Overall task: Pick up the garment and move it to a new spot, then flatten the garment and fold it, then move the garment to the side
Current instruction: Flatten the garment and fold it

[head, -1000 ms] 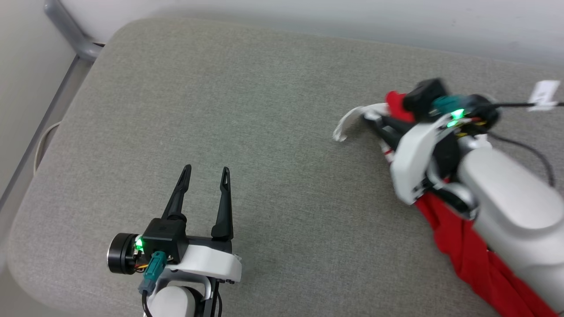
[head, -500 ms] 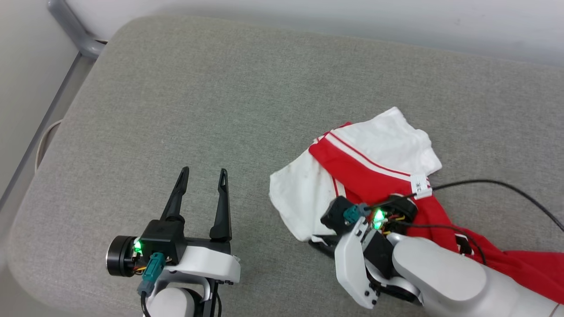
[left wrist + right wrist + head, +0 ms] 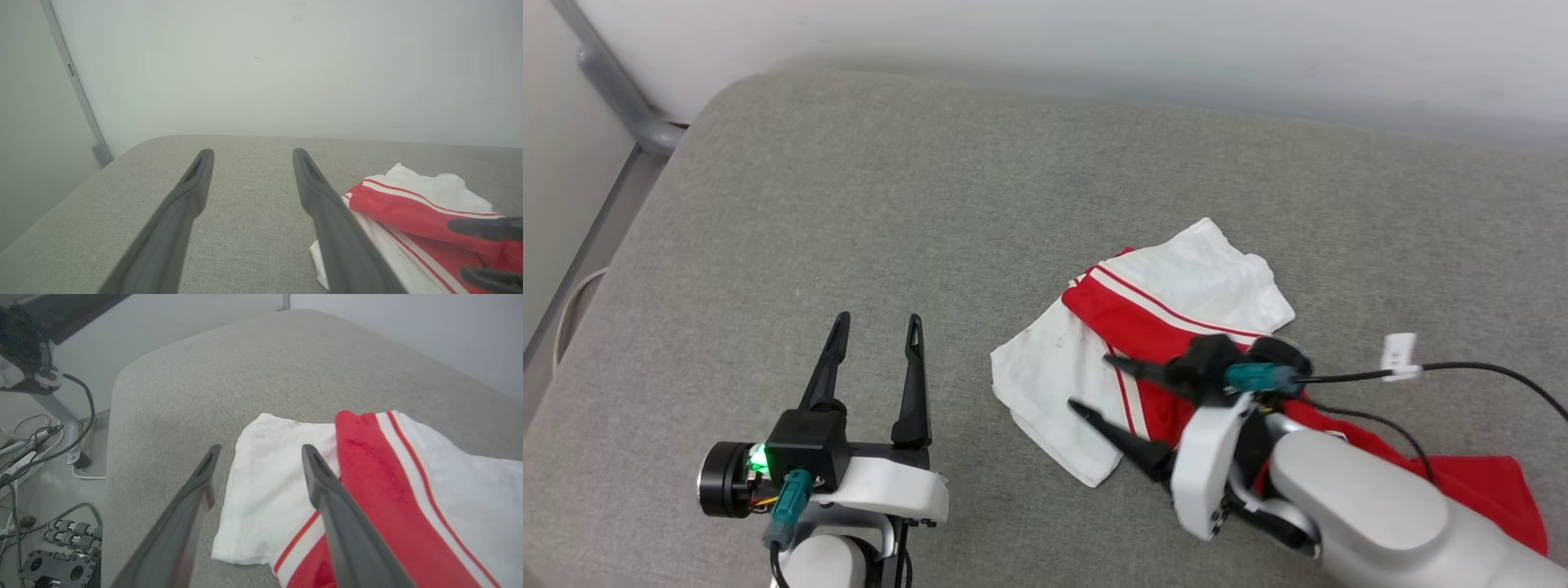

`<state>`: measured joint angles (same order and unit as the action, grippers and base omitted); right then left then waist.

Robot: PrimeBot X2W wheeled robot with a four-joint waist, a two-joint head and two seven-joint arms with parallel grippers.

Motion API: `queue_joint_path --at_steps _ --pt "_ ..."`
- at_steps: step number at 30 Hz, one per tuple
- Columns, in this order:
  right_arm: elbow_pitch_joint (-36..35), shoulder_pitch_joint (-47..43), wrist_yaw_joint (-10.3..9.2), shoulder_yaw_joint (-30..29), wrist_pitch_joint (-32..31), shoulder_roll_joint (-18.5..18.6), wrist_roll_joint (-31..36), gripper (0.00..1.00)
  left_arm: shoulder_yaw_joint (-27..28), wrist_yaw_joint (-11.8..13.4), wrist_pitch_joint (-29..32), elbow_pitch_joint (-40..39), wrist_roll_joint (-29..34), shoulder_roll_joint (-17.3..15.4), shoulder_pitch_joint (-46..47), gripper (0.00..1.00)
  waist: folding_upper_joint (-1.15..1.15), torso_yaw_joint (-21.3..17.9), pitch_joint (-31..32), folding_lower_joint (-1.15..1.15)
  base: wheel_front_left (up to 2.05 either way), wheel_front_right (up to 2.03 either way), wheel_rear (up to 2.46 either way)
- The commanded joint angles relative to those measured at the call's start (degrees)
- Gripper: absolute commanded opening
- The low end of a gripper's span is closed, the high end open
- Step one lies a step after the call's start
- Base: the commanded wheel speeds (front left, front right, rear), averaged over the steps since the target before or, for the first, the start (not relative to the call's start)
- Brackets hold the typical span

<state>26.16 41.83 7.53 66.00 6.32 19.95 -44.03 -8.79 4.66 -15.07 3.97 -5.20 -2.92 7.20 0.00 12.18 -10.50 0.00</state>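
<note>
— Garment lies where?
— Bench, 4 o'clock; right gripper fingers spread over it, empty.
— Left gripper?
— Open, empty, 7 o'clock. Right wrist view adds floor cables.

Red/wht garment on gry cushion

the garment is soft matt cloth, lightly creased. the worktop is covered in coarse grey woven fabric, also matt. the left gripper and right gripper have dark matt plastic fingers. the right forearm shell is smooth, slightly glossy white plastic.
</note>
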Motion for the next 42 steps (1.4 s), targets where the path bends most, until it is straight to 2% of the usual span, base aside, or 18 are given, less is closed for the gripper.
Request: queue_joint_path --at_steps 1,5,11,14,17,20,24,27,28,33,37,42 --pt "-0.1 -1.2 -0.08 -2.4 2.2 1.1 0.9 1.00 0.5 -0.4 -0.2 -0.3 0.6 0.0 -0.6 1.00 0.00 -0.9 0.8 0.00 0.00 0.00 0.00" --pt "-0.1 -3.9 -0.07 -12.8 7.1 2.3 4.7 1.00 1.8 -1.1 -0.2 -0.7 1.6 -0.1 -0.9 1.00 0.00 -2.2 1.9 0.00 0.00 0.00 0.00" --pt "-1.8 -6.4 -0.07 -30.7 8.6 4.4 13.5 1.00 2.7 -1.6 -0.2 -1.4 2.2 -0.1 -1.9 1.00 0.00 -3.0 2.6 0.00 0.00 0.00 0.00" --pt "-3.1 -6.1 -0.07 -36.0 7.2 5.2 17.1 1.00 2.5 -1.8 -0.2 -1.7 2.3 0.0 -2.2 1.00 0.00 -2.8 2.5 0.00 0.00 0.00 0.00" --pt "-4.5 -3.8 -0.07 -38.7 3.7 6.1 19.8 1.00 2.1 -2.0 -0.2 -2.1 2.3 0.0 -2.1 1.00 0.00 -2.2 1.8 0.00 0.00 0.00 0.00" --pt "-5.2 -1.2 -0.07 -37.4 -2.1 7.5 19.7 1.00 1.6 -2.2 -0.2 -2.4 2.2 0.0 -1.3 1.00 0.00 -1.3 0.8 0.00 0.00 0.00 0.00" --pt "-4.5 3.9 -0.08 -30.2 -13.0 11.6 17.2 1.00 0.4 -2.3 -0.2 -2.8 1.8 0.0 -0.2 1.00 0.00 0.3 -1.1 0.00 0.00 0.00 0.00" --pt "-3.8 7.6 -0.08 -23.5 -22.9 14.5 12.7 1.00 -0.7 -1.8 -0.2 -3.3 1.1 0.0 0.9 1.00 0.00 1.8 -2.6 0.00 0.00 0.00 0.00" --pt "-3.8 7.6 -0.08 -23.5 -22.9 14.5 12.7 1.00 -0.7 -1.8 -0.2 -3.3 1.1 0.0 0.9 1.00 0.00 1.8 -2.6 0.00 0.00 0.00 0.00" --pt "-3.7 14.4 -0.08 -14.4 -36.1 18.0 4.3 1.00 -2.9 -1.0 -0.2 -4.2 -0.1 0.1 2.5 1.00 0.00 4.2 -5.7 0.00 0.00 0.00 0.00" --pt "-1.9 19.4 -0.08 -9.8 -41.0 18.5 1.2 1.00 -4.7 -0.4 -0.2 -4.5 -1.0 0.1 4.1 1.00 0.00 6.1 -8.5 0.00 0.00 0.00 0.00" --pt "2.6 22.6 -0.08 -5.9 -42.7 16.5 -0.9 1.00 -6.8 0.6 -0.2 -4.9 -2.3 0.1 5.9 1.00 0.00 8.2 -11.4 0.00 0.00 0.00 0.00"
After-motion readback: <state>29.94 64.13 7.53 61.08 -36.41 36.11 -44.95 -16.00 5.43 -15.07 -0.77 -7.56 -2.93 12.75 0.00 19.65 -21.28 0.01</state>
